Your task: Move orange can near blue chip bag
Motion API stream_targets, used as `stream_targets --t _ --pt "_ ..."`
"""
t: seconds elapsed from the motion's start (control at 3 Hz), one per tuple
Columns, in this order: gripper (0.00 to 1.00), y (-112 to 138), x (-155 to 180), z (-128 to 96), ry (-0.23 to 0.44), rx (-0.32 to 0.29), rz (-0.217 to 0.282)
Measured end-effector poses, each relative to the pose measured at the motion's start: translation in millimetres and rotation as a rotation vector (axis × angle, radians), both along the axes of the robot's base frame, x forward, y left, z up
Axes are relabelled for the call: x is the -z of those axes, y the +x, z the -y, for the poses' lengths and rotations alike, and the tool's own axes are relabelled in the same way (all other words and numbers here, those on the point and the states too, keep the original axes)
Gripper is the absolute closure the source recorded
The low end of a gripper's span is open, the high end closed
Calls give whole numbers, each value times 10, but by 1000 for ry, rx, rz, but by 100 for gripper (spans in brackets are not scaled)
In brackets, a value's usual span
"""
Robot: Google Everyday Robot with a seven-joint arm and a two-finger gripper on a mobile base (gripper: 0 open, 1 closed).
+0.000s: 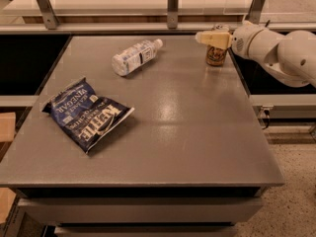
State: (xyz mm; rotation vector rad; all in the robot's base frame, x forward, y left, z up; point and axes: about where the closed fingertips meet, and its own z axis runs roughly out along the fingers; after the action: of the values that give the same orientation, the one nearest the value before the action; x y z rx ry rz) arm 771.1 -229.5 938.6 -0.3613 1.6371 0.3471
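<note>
White-cased arm (pixel 279 51) comes in from the right edge of the camera view, at the far right corner of the grey table (pixel 168 147). We note the forearm lying roughly level and pointing left, just above the tabletop. Its cream-coloured gripper (pixel 212 37) reaches across the upper part of the orange can (pixel 216 58) and leaves the can's top showing just above it. The gripper is open and sits loose about the can, not clamping it.

Orange can: upright on the table, directly below and partly behind the gripper, close to the table's right edge and its far side. We see a faint sheen on the tabletop just in front of it.

Left of the gripper and slightly nearer to us: clear plastic bottle (pixel 134 57) on its side, white label, cap end turned toward the gripper. A strip of bare table separates the two.

Blue chip bag (pixel 86 113): far to the left of the gripper and much nearer to us, lying flat and crinkled near the table's left edge, its white lettering upside down from where we look. Bag and can are well apart. Grey tabletop runs between them; the bottle lies to the far side of that line.

Behind the gripper: metal rail with upright posts (pixel 172 4), a pale surface beyond. Below the arm, right of the table: speckled floor (pixel 291 181).
</note>
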Motion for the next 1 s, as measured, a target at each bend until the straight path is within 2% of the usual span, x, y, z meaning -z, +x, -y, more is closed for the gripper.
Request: stream_targets --t 0.33,0.67,1.0 --pt "0 57 48 -39 -33 -2 -25" --pt "0 117 131 -55 -35 -13 -52" --pt "0 165 213 -40 -6 -23 -71"
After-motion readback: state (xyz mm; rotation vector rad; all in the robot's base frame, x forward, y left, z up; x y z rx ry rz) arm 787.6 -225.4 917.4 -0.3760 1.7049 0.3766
